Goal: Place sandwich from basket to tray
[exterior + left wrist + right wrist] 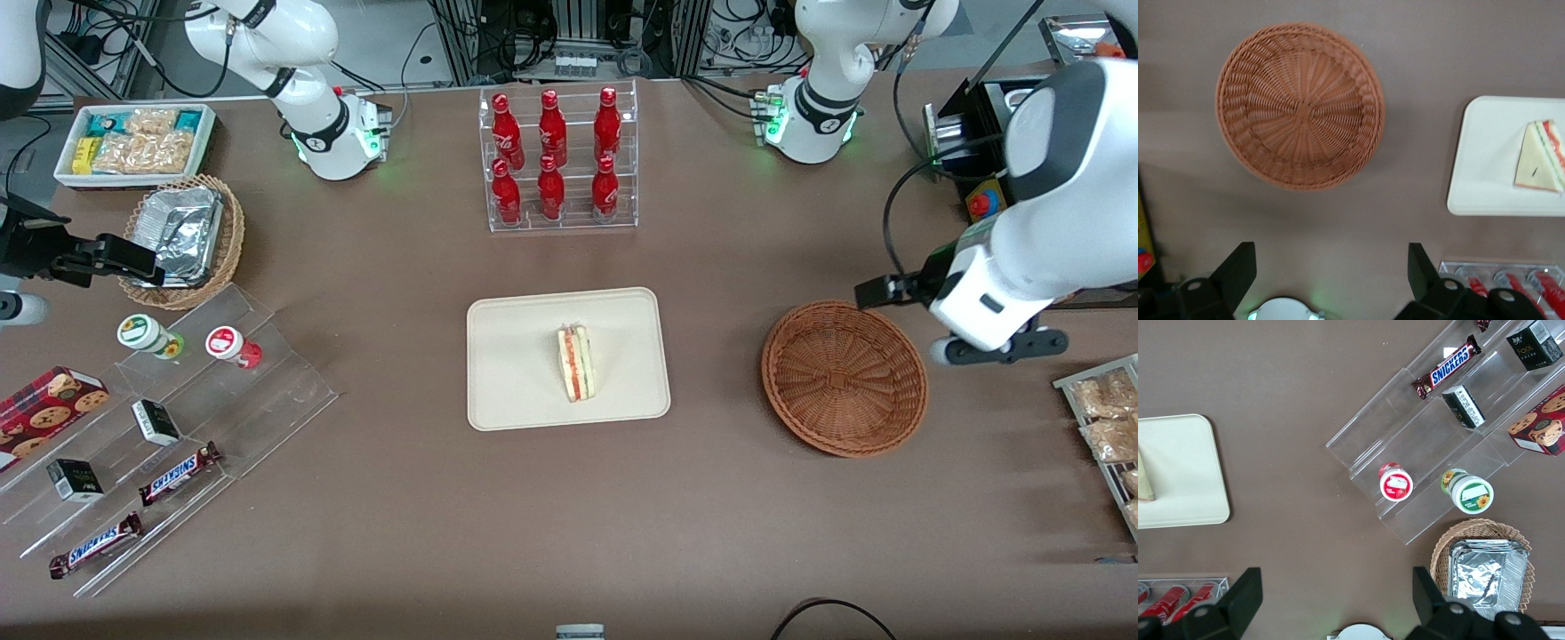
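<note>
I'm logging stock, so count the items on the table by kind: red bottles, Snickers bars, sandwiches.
Red bottles: 6
Snickers bars: 2
Sandwich, on the tray: 1
Total: 9
The basket holds nothing; the tool hangs open above the table beside it.

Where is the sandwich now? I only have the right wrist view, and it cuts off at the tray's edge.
Observer: The sandwich lies on the tray, near its middle.
Operator: Is there anything in the basket?
Observer: No, the basket is empty.
Operator: And the pincer?
Observer: The pincer is open and holds nothing. It hangs above the table beside the basket, toward the working arm's end.
</note>
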You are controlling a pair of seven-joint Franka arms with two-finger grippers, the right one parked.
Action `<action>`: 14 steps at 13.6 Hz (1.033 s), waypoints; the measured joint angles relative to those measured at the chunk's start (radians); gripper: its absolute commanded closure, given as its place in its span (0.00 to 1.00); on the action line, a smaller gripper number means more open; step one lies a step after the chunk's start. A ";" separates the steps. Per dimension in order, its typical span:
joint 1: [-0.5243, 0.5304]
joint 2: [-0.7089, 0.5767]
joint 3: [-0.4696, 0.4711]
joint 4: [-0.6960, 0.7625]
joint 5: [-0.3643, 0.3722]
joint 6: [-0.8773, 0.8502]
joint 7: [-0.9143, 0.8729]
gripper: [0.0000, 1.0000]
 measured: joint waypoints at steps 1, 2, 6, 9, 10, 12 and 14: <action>0.005 -0.021 0.000 -0.011 0.001 -0.014 0.008 0.00; 0.015 -0.045 0.000 -0.025 0.001 -0.030 0.018 0.00; 0.077 -0.125 0.000 -0.054 0.006 -0.108 0.065 0.00; 0.090 -0.174 0.001 -0.056 0.033 -0.141 0.067 0.00; 0.091 -0.190 0.002 -0.056 0.040 -0.154 0.067 0.00; 0.096 -0.218 0.014 -0.056 0.045 -0.175 0.070 0.00; 0.101 -0.229 0.029 -0.059 0.045 -0.177 0.089 0.00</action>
